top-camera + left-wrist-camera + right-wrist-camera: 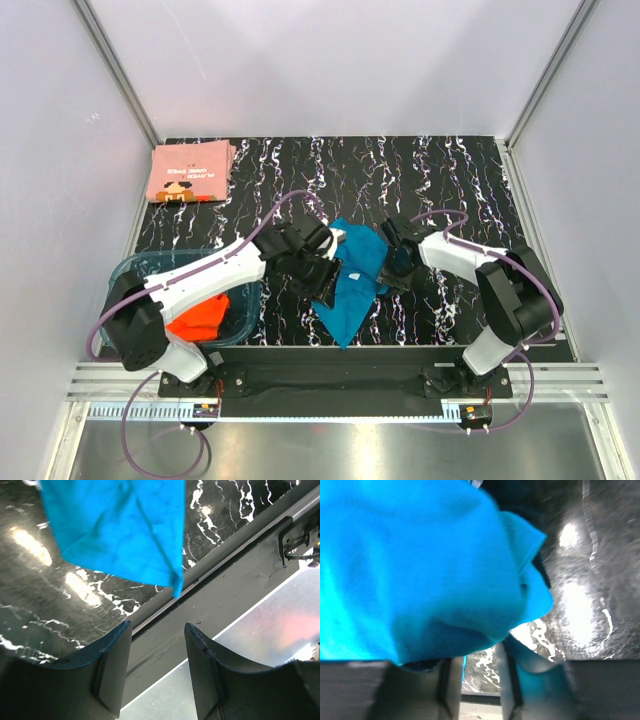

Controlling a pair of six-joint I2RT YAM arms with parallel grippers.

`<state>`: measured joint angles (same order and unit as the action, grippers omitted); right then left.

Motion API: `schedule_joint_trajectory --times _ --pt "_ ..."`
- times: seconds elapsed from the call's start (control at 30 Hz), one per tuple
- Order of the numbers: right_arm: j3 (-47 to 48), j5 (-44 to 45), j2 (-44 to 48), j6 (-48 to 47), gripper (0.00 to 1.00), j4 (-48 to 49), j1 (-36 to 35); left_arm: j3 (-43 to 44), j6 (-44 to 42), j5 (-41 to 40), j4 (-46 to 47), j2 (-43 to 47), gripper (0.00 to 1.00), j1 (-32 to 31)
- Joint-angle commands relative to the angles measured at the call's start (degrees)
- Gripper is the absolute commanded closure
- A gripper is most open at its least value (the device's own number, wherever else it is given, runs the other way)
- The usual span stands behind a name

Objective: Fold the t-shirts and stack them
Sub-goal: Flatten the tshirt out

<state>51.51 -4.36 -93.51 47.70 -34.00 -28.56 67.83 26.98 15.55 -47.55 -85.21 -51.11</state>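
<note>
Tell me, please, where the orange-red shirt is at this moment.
In the top view, the orange-red shirt lies crumpled inside the clear tub at the near left of the table, left of the blue shirt.

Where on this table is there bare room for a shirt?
Free: the back strip of the table right of the pink shirt. Crowded: the middle, where left gripper and right gripper flank the blue shirt; the tub fills front left.
</note>
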Motion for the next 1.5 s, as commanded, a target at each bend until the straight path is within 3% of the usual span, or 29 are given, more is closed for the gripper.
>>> schedule_joint_trajectory --times 0.0,0.07,0.2,0.4,0.57,0.77,0.9,1.07,1.17,1.3,1.4,1.47 --pt "-0.3 5.4 -2.1 1.2 0.67 3.1 1.6 -0.9 -1.1 -1.3 -0.7 2.3 0.49 1.6" --pt "-0.1 5.4 -2.9 0.6 0.74 3.3 1.7 -0.5 -1.6 -1.4 -1.2 2.6 0.49 2.1" --pt "2.0 6.8 -1.9 -2.4 1.00 2.2 1.7 1.2 -3.0 -1.8 -2.3 2.7 0.49 3.3" --pt "13.2 5.4 8.2 -7.3 1.00 -10.6 7.6 6.9 -6.5 -4.7 -5.5 2.5 0.50 5.3" --pt "33.5 -2.7 13.8 -10.3 1.00 -20.5 22.4 8.9 -9.1 -8.3 -4.9 5.3 0.50 7.3" --pt "59.0 -13.6 11.9 0.3 1.00 -21.7 30.5 7.9 -10.7 -5.2 -1.0 9.2 0.49 12.3" --pt "73.3 -10.2 7.0 -0.9 1.00 -23.4 33.1 8.4 -12.3 -3.6 -1.4 9.4 0.49 15.8" --pt "76.6 -11.7 2.3 0.3 1.00 -24.0 40.5 7.2 -13.2 -2.3 -0.9 10.9 0.49 17.4" --pt "70.3 -17.6 0.2 4.2 1.00 -18.7 36.7 6.8 -13.7 -1.9 -0.9 11.6 0.49 17.9" --pt "64.0 -20.0 -5.9 3.3 1.00 -19.4 23.3 5.9 -13.8 -2.1 -0.7 12.4 0.49 18.9" --pt "56.0 -23.0 -8.5 5.8 0.99 -13.7 13.1 5.5 -14.0 -2.5 -0.9 13.2 0.49 19.9" --pt "54.0 -25.9 -10.4 6.8 0.85 -9.7 8.5 5.3 -14.0 -3.0 -1.1 13.5 0.49 20.7"
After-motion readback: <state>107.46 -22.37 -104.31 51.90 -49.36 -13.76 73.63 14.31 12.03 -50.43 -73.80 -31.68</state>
